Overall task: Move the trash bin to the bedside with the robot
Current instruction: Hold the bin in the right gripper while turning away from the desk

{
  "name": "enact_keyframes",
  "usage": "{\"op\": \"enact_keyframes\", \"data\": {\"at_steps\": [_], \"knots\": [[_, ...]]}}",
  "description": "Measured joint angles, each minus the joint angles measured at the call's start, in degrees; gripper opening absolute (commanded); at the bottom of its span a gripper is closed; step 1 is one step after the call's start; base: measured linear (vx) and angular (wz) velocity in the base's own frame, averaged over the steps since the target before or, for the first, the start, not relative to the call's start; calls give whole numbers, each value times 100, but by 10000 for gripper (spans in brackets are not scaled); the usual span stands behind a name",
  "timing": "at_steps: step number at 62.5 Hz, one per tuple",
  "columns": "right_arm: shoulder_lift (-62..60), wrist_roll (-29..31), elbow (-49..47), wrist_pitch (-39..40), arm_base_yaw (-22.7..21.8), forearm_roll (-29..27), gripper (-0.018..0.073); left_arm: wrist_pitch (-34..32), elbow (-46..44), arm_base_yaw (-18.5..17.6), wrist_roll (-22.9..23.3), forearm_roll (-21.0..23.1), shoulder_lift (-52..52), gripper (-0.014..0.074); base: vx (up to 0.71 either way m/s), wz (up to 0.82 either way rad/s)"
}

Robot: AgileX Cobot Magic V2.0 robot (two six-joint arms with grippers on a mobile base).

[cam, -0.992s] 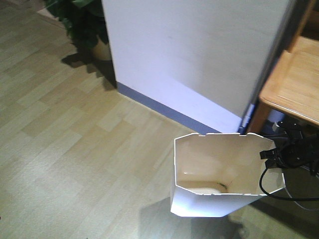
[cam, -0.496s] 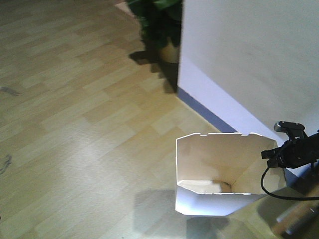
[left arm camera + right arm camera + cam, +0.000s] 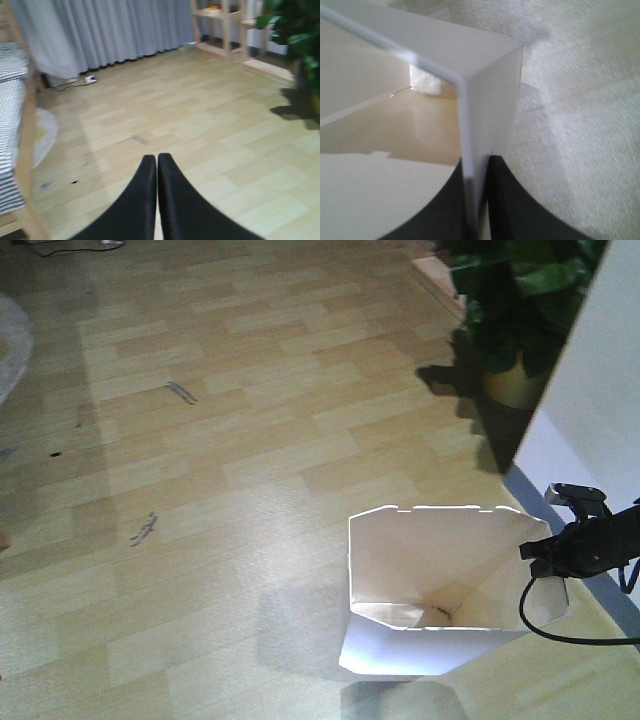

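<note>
Trash bin: the trash bin (image 3: 430,570) is upright in the lower right of the front view, its open mouth up. I cannot tell whether it rests on the wooden floor (image 3: 200,490) or is slightly lifted.
Right gripper: the right gripper (image 3: 541,558) has its jaws clamped on the thin wall at the right rim of the trash bin, near a corner, one jaw inside and one outside.
Left gripper: the left gripper (image 3: 157,161) has its jaws together with nothing between them, pointing over bare floor.
Bedside: the bedside (image 3: 27,160), a wooden frame with striped bedding (image 3: 10,125), shows only at the left edge of the left wrist view.
Surroundings: a potted plant (image 3: 520,290) and a white wall (image 3: 600,370) are near the bin, beyond it to the right.
Done: the bin is grasped.
Left: it seems most of the way remains. The bed does not show in the front view, so the bin must be brought across the floor and set down beside the frame.
</note>
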State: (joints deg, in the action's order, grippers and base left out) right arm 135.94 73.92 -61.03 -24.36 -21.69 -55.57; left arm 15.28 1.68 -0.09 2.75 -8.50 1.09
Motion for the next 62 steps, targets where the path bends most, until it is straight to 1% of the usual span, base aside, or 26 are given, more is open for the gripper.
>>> {"op": "enact_keyframes", "data": {"at_steps": [21, 62], "knots": [[0, 0, 0, -32, 0, 0, -6, 0, 0, 0, 0, 0, 0, -6, 23, 37], [0, 0, 0, 63, -5, 5, -6, 0, 0, 0, 0, 0, 0, -6, 32, 13]]}}
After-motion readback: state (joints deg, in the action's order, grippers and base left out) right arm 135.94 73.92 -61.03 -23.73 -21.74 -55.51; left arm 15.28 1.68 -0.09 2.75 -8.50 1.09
